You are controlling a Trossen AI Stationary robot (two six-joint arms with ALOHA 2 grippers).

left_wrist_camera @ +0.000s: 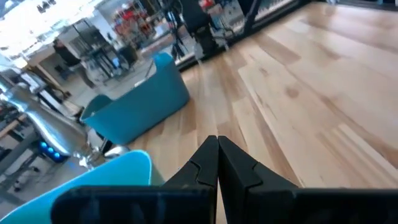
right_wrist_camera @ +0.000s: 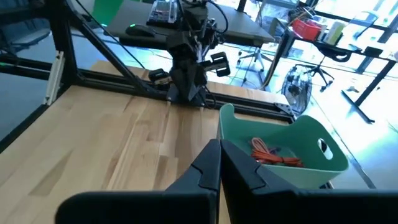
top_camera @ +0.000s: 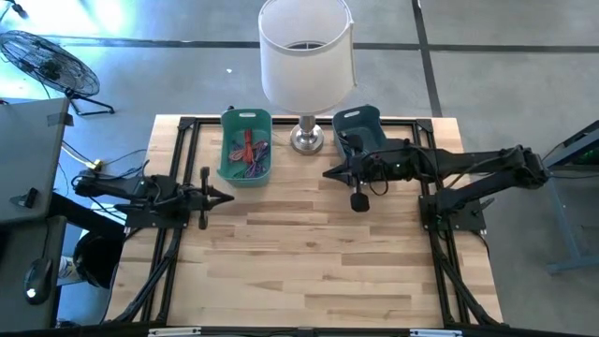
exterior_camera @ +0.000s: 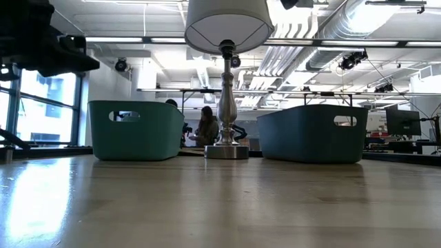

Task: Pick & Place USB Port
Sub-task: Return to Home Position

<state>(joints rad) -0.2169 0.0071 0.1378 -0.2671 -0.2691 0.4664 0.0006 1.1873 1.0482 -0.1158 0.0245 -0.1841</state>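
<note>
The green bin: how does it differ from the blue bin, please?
The green bin is teal-green and stands left of the lamp; the blue bin is darker, on its right. Red and purple cables show in the green bin; the blue bin's contents are unclear. Both share one shape, with handle cut-outs.

Green bin point(top_camera: 245, 116) (cables point(top_camera: 248, 150) inside) — beside lamp point(top_camera: 306, 51)

Colours on record.
Green bin point(top_camera: 245, 116), red and purple cables point(top_camera: 248, 150); dark blue bin point(top_camera: 358, 113); white lamp shade point(top_camera: 306, 51); pale plank-striped table point(top_camera: 309, 253).
</note>
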